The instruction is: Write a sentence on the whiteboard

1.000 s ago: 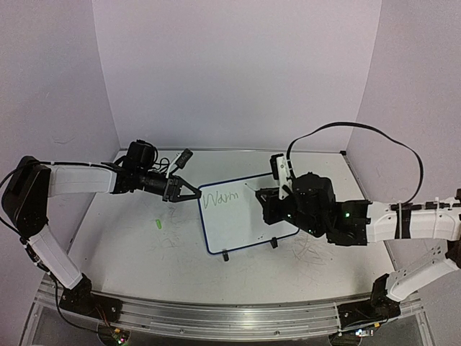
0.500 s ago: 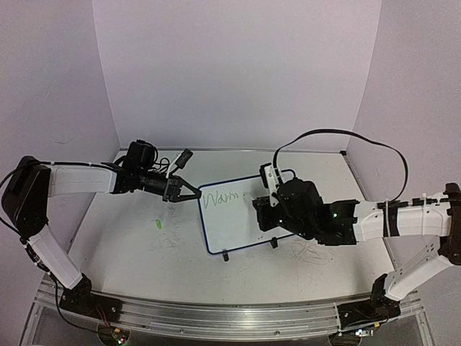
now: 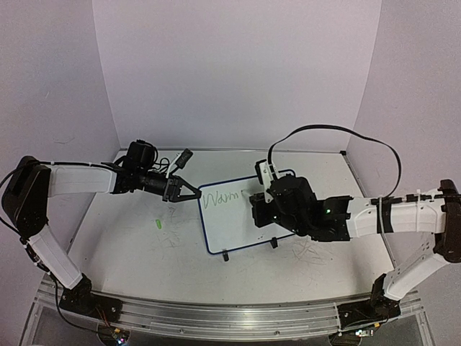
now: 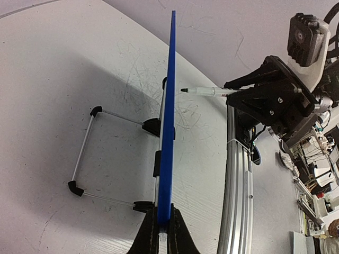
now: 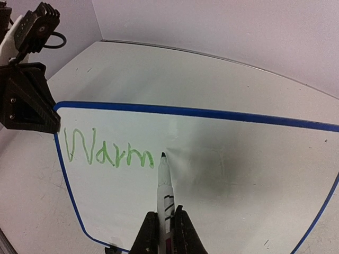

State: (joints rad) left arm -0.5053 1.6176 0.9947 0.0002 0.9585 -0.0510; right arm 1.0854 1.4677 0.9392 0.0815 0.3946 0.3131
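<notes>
Lowest in the right wrist view, a marker (image 5: 164, 185) is being clamped between the closed fingers of the right gripper (image 5: 165, 233). Its long axis is running straight up the frame and its tip is being pointed at the whiteboard (image 5: 238, 174). Just left of the tip, the sentence (image 5: 108, 151) is being shown as green letters reading "Warm", running left to right across the board's upper left. Right of the tip, bare white surface is being left open as far as the blue rim.

In the left wrist view the board is being seen edge-on and upright. Its rim is being pinched at the frame's bottom by the left gripper (image 4: 162, 227), and a narrow gap is being shown between tip and board. Beyond, the table (image 3: 130, 245) is being seen with grey scribbles.
</notes>
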